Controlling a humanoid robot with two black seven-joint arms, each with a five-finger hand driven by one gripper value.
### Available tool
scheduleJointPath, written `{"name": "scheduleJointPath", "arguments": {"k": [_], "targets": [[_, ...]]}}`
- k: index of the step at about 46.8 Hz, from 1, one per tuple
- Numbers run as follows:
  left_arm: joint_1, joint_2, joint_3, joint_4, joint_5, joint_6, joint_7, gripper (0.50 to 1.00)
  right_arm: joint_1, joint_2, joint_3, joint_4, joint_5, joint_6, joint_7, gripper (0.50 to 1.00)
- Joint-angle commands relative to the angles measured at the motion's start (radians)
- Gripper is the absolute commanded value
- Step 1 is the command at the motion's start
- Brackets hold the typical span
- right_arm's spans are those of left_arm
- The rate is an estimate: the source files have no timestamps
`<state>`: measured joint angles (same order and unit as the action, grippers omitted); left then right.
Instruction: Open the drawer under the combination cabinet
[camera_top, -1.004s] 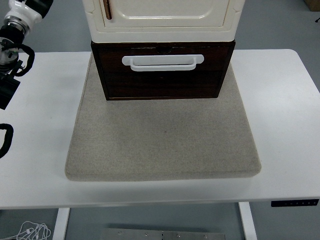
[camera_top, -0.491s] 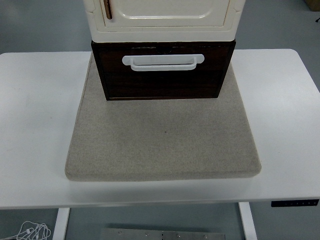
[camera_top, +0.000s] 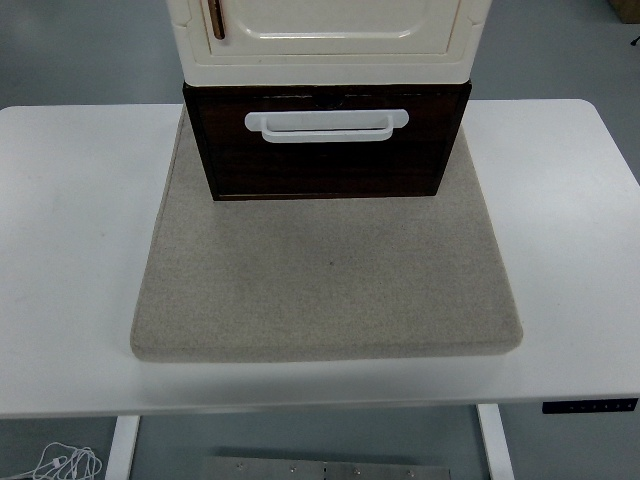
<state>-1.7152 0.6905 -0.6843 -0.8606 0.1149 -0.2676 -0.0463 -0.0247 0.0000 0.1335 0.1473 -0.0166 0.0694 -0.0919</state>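
We see the drawer (camera_top: 326, 150), a dark brown wooden box, sitting at the far middle of the table directly beneath the cream cabinet (camera_top: 328, 40); its front face looks toward us and stands flush with the cabinet's base, with a thin dark gap showing along its top edge. A white bar handle (camera_top: 326, 124) runs across the upper part of the drawer front, lying level and centred. Above it, the cabinet shows a panelled cream door with a slim brown upright handle (camera_top: 214, 17) near its left side. We find no brand, label or lettering that can be read on the drawer, the cabinet or the handles. Drawer and cabinet stand on the far part of a beige felt mat (camera_top: 325, 280), which spreads toward us and widens at its near edge. The mat lies on the white table (camera_top: 70, 250). At the table's near right edge we make out a small dark control panel (camera_top: 590, 405), its markings too small to read. Neither robot hand appears, so we cannot tell how the fingers stand.
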Motion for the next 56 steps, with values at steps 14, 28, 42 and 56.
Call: {"name": "scheduleJointPath", "arguments": {"k": [14,28,42,56], "targets": [[-0.049,0.063,0.155,-0.414,0.097,0.004,0.014,1.000,0.000,0.000,0.000,0.000,0.000,0.000,0.000,0.928],[-0.178,0.110,0.420,-0.630,0.146,-0.010,0.063,1.000,0.000,0.000,0.000,0.000,0.000,0.000,0.000,0.926],[-0.221,0.112,0.646,-0.753,0.304,-0.071,0.120,1.000,0.000,0.000,0.000,0.000,0.000,0.000,0.000,0.926],[-0.345,0.083,0.923,-0.770,0.305,-0.078,0.227,1.000,0.000,0.000,0.000,0.000,0.000,0.001,0.000,0.926]]}}
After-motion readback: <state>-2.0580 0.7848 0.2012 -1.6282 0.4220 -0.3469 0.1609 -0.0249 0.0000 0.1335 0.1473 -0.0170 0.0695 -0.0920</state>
